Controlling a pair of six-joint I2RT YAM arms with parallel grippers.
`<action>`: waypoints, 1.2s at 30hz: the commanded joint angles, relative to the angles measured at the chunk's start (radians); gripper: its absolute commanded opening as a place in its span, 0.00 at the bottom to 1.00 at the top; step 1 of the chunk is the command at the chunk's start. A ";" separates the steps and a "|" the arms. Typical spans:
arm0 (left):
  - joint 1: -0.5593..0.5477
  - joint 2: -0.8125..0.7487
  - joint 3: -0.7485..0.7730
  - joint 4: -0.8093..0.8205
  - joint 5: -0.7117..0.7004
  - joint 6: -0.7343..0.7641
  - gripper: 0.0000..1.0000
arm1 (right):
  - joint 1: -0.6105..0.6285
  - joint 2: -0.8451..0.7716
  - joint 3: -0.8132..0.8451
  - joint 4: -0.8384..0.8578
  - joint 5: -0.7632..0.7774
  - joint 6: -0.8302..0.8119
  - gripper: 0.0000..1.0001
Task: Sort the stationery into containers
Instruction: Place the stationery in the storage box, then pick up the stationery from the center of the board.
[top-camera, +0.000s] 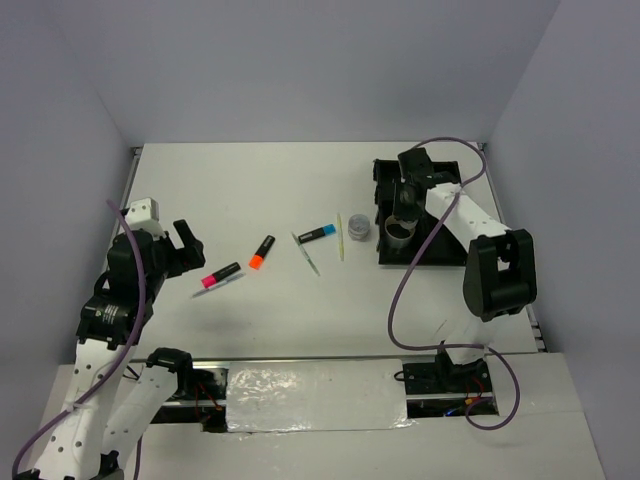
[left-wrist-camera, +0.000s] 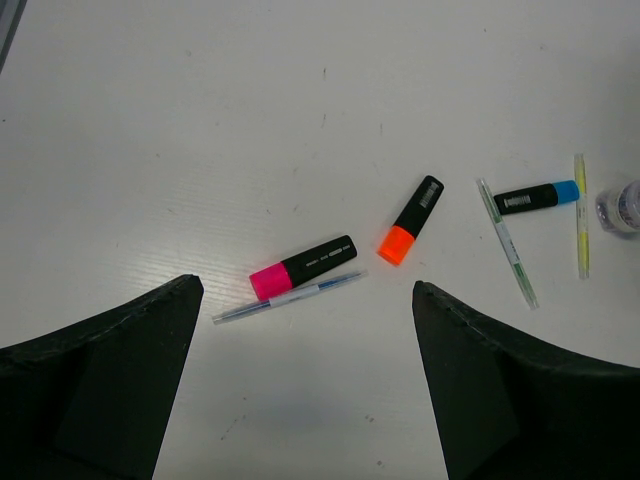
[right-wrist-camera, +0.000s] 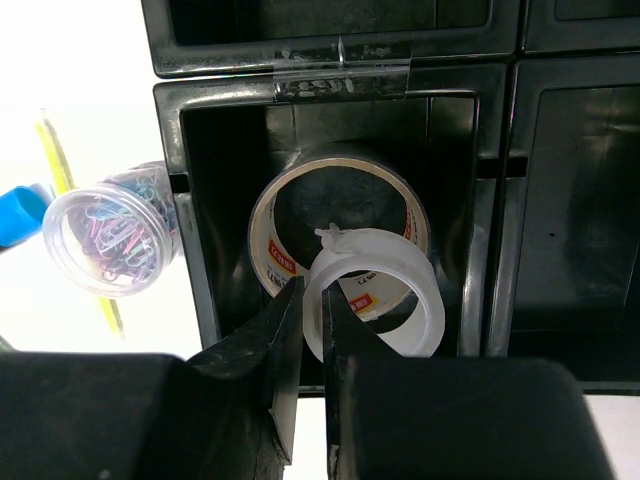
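Note:
My left gripper is open and empty, just left of the pink-ended marker. In the left wrist view my left gripper hangs above the table, near the pink marker and a thin blue stick. The orange marker, blue marker and two pale sticks lie further right. My right gripper is shut on the wall of a white tape ring, over a larger tape roll in a compartment of the black tray. My right gripper is over the tray.
The clear pot of paper clips stands on the table against the tray's left wall; it also shows in the top view. White walls close in the table on three sides. The tray's other compartments look dark.

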 joint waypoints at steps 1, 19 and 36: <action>-0.004 -0.005 0.010 0.038 0.007 0.011 0.99 | 0.011 0.000 -0.007 0.051 -0.005 0.013 0.16; -0.005 -0.021 0.008 0.041 0.008 0.013 0.99 | 0.081 -0.010 0.062 0.020 -0.015 0.004 0.58; -0.007 -0.014 0.005 0.045 0.027 0.019 0.99 | 0.302 0.279 0.413 -0.123 0.115 -0.163 1.00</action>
